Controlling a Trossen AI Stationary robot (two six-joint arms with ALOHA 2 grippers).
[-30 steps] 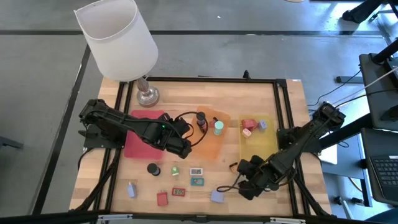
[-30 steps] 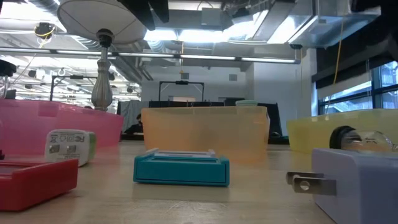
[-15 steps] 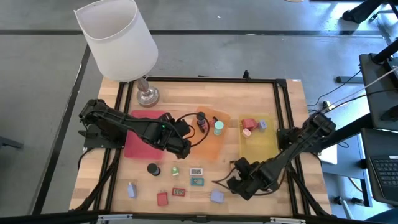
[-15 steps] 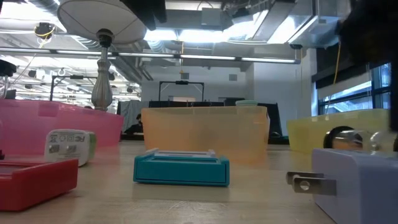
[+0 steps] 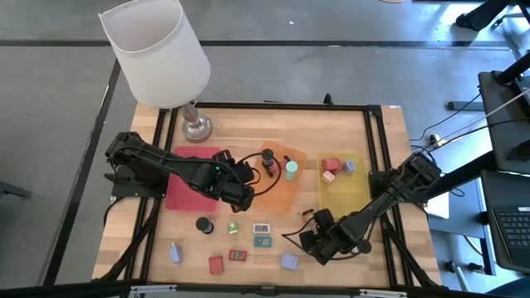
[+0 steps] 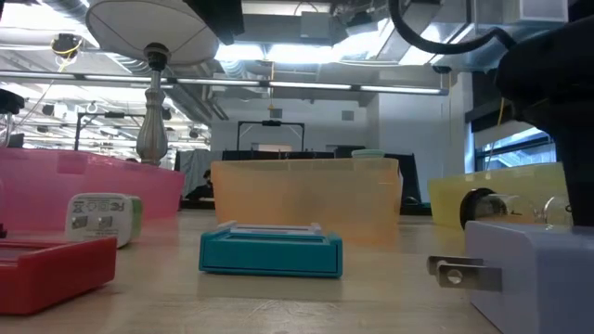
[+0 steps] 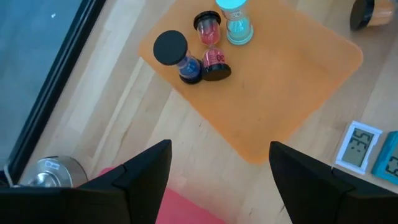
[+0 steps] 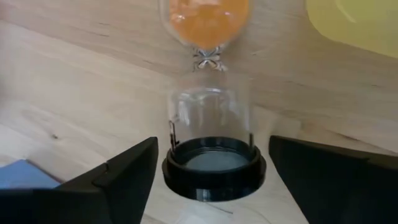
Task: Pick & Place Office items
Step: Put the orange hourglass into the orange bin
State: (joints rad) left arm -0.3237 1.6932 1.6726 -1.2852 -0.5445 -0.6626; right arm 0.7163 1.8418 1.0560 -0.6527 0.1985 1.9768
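Note:
An hourglass (image 8: pixel 211 118) with orange sand and black end caps lies on its side on the wood near the yellow tray (image 5: pixel 344 194); the low view shows the hourglass (image 6: pixel 506 209) too. My right gripper (image 8: pixel 213 146) is open and points down over it, one finger on each side of the near black cap (image 8: pixel 213 167), with a narrow gap on both sides. In the high view my right gripper (image 5: pixel 319 242) hides part of the hourglass. My left gripper (image 7: pixel 221 162) hangs open above the table between the pink tray (image 5: pixel 195 178) and the orange tray (image 7: pixel 280 81).
Small items lie along the near side: a black round one (image 5: pixel 203 224), a teal rectangle (image 5: pixel 263 241), a red block (image 5: pixel 216 264) and a lavender plug block (image 5: pixel 288 261). Three little timers (image 7: pixel 205 46) stand in the orange tray. A white-shaded lamp (image 5: pixel 157 50) stands at the far left.
My right gripper has come down toward the table and a little toward its left edge, rolling its wrist. It has come into the low view at the right, over the hourglass. The hourglass has shifted a little, and the other items have not moved.

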